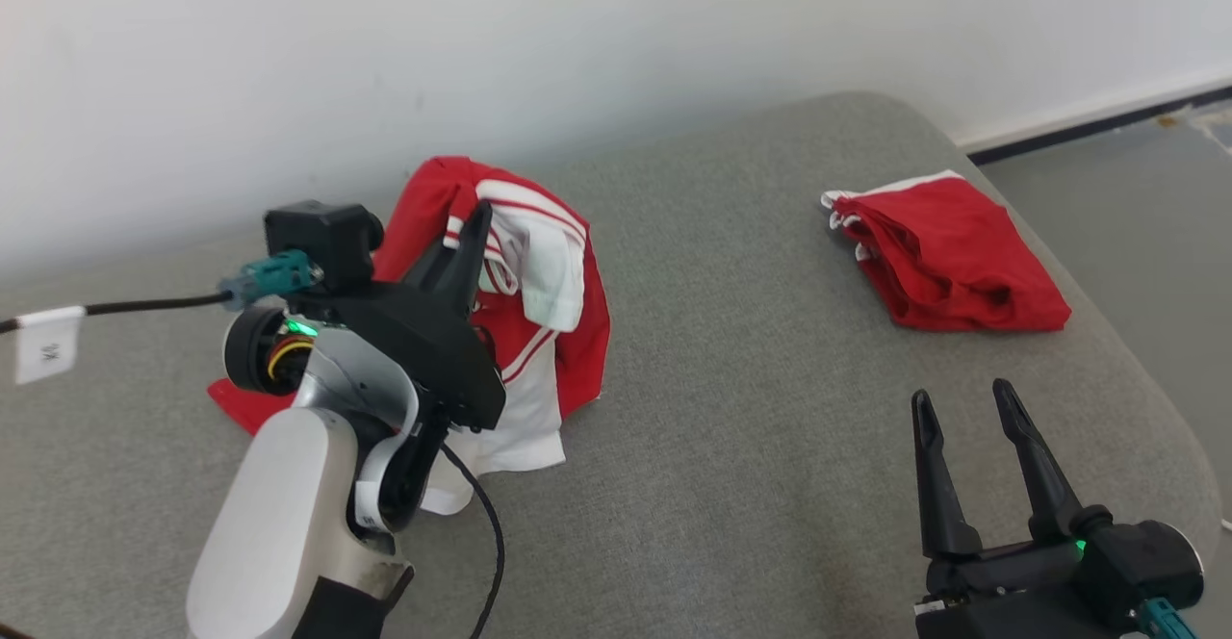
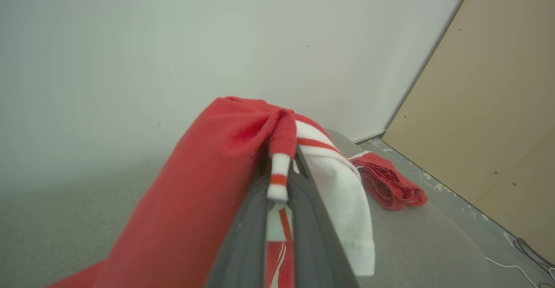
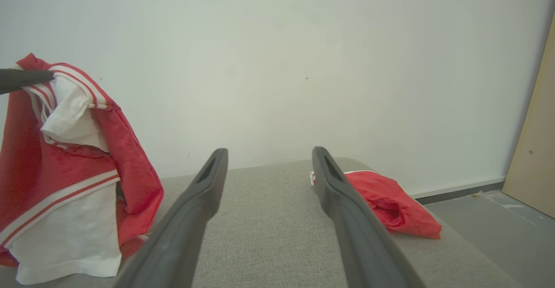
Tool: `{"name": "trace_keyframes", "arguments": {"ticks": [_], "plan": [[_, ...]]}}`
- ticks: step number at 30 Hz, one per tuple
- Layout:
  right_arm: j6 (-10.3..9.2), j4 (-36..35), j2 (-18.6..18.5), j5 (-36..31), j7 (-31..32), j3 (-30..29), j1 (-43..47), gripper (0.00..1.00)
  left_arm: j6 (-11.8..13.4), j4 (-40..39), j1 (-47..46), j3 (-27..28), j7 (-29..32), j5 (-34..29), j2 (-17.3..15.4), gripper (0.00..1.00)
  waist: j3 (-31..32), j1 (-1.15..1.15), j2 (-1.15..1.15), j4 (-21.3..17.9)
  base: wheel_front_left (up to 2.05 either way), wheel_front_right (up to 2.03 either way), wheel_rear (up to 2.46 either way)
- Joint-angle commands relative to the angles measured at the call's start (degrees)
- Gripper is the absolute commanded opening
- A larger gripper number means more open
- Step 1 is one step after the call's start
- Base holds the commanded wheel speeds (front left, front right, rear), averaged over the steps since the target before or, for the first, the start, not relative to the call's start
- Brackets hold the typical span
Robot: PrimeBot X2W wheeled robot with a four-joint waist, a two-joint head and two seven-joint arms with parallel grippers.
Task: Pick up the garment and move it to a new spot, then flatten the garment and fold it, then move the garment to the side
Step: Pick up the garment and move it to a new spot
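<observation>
The left tool [image 1: 478, 216] is clamped tight on a bunched fold of the red-and-white garment [image 1: 553, 331], holding it lifted; the cloth drapes down both sides of the fingers, a striped white cuff [image 2: 279, 179] hanging between them; its lower white hem rests on the grey surface [image 1: 731, 447] beneath the tool; the right tool [image 1: 962, 395] stands wide and empty, well apart to the garment's right; beyond that tool lies a folded red cloth [image 1: 948, 254].

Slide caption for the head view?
Left gripper holds up the red-and-white garment over the grey cushion; right gripper open, folded red garment beyond.
</observation>
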State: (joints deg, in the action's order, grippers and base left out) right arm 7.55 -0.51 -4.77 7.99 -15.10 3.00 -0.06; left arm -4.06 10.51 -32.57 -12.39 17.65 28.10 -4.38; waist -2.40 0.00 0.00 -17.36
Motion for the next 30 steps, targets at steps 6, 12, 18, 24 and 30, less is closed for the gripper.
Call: {"name": "trace_keyframes", "arguments": {"ticks": [6,12,18,24,30], "plan": [[-0.14,-0.6,0.9,0.8,0.0,0.6,-2.3,1.0,0.0,7.9,-1.1,-2.0,-4.1,-3.2,0.0,0.0,-6.7,0.0,0.0,-3.8,0.0,0.0,0.0],[-0.14,-0.4,1.5,0.6,0.0,0.7,-3.2,1.0,-0.9,19.8,-5.6,-3.2,-12.6,-4.6,0.5,0.06,-10.0,0.0,0.0,-4.9,0.0,0.0,0.0],[-0.14,-0.1,1.5,-0.1,0.0,0.4,-2.0,1.0,-1.3,25.4,-7.0,-4.7,-21.2,-5.2,0.9,1.0,-8.4,0.0,0.0,-3.7,0.0,0.0,0.0],[-0.14,0.2,0.7,-0.2,0.0,1.3,-0.4,1.0,-0.5,25.6,-3.2,-7.0,-28.2,-5.5,1.3,1.0,-4.6,0.0,0.0,0.4,0.0,0.0,0.0],[-0.14,0.6,0.4,0.1,0.0,2.0,1.7,1.0,1.9,22.5,4.7,-7.7,-31.5,-4.9,1.4,1.0,-0.3,0.0,0.0,6.0,0.0,0.0,0.0]]}}
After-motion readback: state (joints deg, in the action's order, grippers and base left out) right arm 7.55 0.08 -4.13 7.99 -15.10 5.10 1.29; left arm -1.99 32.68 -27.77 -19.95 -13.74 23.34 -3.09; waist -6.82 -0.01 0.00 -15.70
